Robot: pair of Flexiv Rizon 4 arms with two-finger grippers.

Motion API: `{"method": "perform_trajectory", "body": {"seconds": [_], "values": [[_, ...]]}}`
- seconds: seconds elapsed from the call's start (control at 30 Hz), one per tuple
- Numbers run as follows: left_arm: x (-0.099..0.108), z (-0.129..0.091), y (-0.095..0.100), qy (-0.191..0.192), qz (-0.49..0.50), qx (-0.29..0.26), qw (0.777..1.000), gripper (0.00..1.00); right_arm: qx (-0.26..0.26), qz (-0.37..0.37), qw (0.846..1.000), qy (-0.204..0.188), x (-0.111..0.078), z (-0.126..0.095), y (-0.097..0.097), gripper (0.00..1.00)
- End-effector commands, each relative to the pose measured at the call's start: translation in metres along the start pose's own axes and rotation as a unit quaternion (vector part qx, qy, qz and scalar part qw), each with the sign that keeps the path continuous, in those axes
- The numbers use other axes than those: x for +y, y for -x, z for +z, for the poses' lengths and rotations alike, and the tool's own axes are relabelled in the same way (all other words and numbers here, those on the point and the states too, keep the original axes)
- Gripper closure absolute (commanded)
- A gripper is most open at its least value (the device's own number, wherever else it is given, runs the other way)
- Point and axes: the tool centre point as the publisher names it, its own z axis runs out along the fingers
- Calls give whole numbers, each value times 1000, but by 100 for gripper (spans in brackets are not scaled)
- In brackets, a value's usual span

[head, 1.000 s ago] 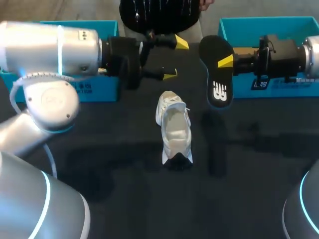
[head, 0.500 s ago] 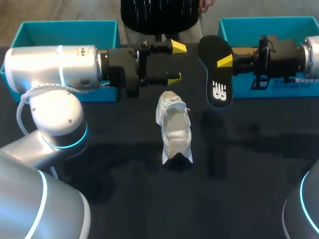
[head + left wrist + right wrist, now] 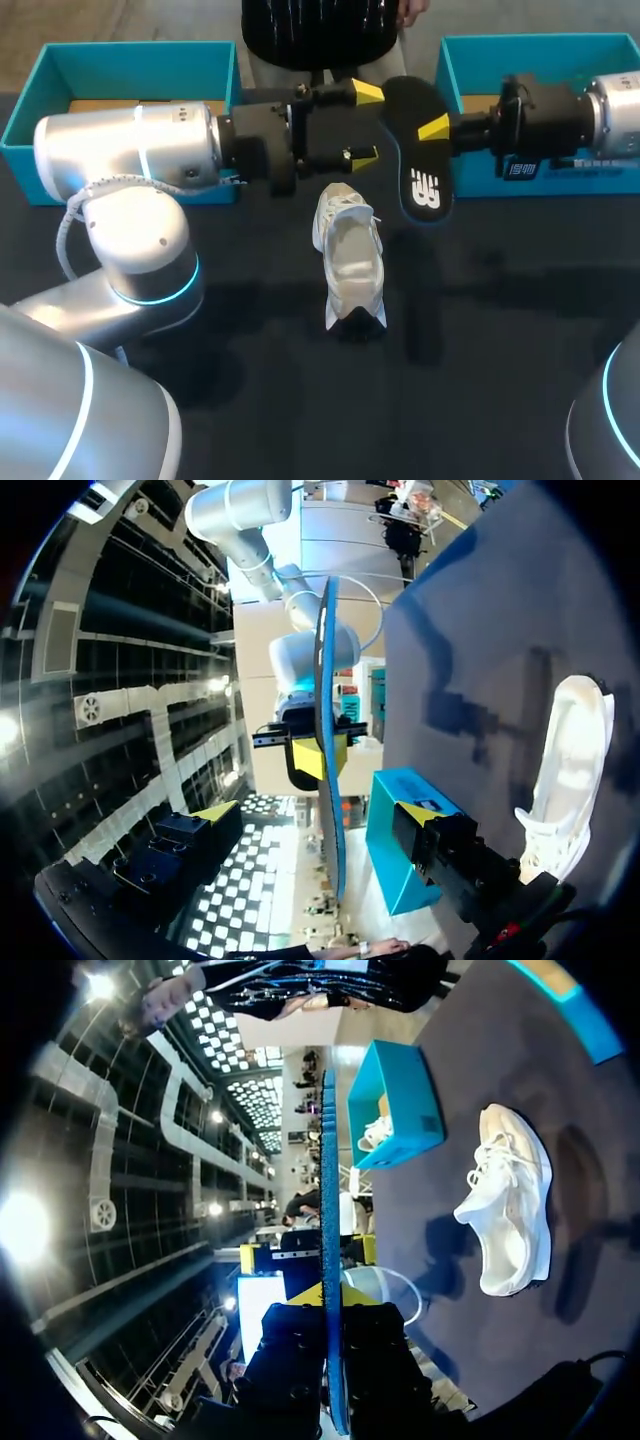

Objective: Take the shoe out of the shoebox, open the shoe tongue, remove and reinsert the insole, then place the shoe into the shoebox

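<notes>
The insole [image 3: 420, 150] is what catches the eye: a long black piece with a white mark printed near one end and a blue underside, held up in the air over the far part of the table, beyond the shoe and between the two boxes. The right gripper [image 3: 432, 128] has it pinched between both yellow-tipped fingers; from that wrist the insole shows edge-on, a thin blue line running straight out from the clamp. The left gripper [image 3: 363, 123] comes in from the other side with its fingers spread wide, holding nothing, the tips just beside the insole's near edge but not touching it. The shoe [image 3: 349, 262] is white, a low trainer, standing on its sole about mid-table, lying lengthwise with its laced end toward the far side, apart from both grippers and outside either box. The table [image 3: 500, 350] is covered in something dark and matt, with soft shadows of the arms and the insole falling across it. An open teal shoebox [image 3: 60, 62] sits at the far left corner and a second teal box [image 3: 480, 48] at the far right
</notes>
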Motion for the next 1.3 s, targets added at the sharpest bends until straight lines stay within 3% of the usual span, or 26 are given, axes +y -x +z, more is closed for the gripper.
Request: {"method": "perform_trajectory", "body": {"seconds": [0.03,0.67,0.97,1.0,1.07,1.1,1.3], "values": [[4,14,-1,-1,0,-5,1000,0,2,-2,1000,-4,1,8,0,100],[8,32,-4,-11,-14,-19,1000,1,7,-11,1000,-7,-9,18,-2,100],[8,33,-6,-8,-20,-24,999,22,7,-13,1000,-6,-7,17,-3,100],[9,33,-7,-7,-21,-25,999,36,7,-13,1000,-6,-7,17,-3,100],[9,33,-7,-7,-23,-25,999,42,6,-13,1000,-6,-7,17,-4,100],[9,33,-7,-6,-23,-25,999,52,6,-14,1000,-5,-7,17,-4,100],[9,32,-9,-8,-27,-25,999,59,7,-14,1000,-3,-6,17,-4,100]]}}
